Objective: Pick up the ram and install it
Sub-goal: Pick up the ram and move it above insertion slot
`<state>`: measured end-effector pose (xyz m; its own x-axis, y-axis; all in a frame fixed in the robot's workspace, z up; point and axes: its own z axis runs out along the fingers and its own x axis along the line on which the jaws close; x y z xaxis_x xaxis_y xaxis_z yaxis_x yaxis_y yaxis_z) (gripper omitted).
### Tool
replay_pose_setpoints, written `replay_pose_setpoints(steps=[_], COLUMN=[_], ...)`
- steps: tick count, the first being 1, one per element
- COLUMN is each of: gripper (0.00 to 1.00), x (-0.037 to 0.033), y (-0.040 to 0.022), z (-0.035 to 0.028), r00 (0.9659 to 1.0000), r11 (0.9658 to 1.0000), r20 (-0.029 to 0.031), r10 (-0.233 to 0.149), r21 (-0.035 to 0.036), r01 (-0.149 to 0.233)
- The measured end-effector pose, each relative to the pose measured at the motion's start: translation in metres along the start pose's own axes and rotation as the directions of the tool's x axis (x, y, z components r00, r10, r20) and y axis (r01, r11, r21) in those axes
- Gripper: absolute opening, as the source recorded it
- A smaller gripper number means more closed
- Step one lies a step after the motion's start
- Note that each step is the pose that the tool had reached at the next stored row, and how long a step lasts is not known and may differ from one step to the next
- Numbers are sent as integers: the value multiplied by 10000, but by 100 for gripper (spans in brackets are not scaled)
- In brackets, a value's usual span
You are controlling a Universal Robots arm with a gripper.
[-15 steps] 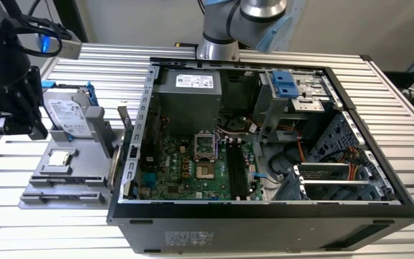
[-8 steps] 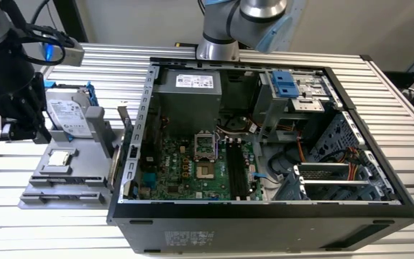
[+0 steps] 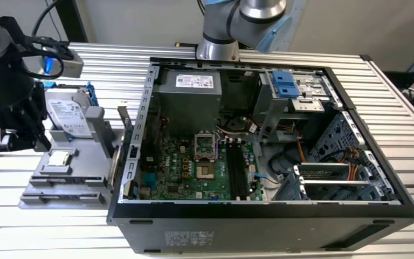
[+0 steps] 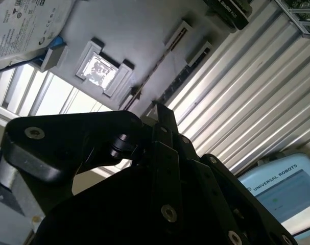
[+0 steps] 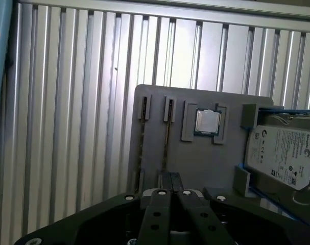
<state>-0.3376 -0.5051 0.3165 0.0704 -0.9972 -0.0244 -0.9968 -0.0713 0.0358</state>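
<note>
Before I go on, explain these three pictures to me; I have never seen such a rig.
This is one robot arm working at a metal table. The exterior view comes from a camera off the arm: it shows an open computer case and, to the exterior view's left, a grey tray. Both wrist views come from cameras riding on the arm, looking past its black hand. The tray carries a hard drive, a square processor and the ram, standing on edge in a slot. The hand hangs well above that ram; it does not grip it.
</note>
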Motion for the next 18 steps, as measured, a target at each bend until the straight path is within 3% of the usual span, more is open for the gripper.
replay_pose_setpoints(steps=[6, 18], gripper=[0, 0], x=[53, 56], y=[3, 2], z=[62, 81], r00=[9999, 9999], r11=[9999, 9999], r20=[7, 4], r10=[141, 152], r21=[6, 3], r01=[-141, -152])
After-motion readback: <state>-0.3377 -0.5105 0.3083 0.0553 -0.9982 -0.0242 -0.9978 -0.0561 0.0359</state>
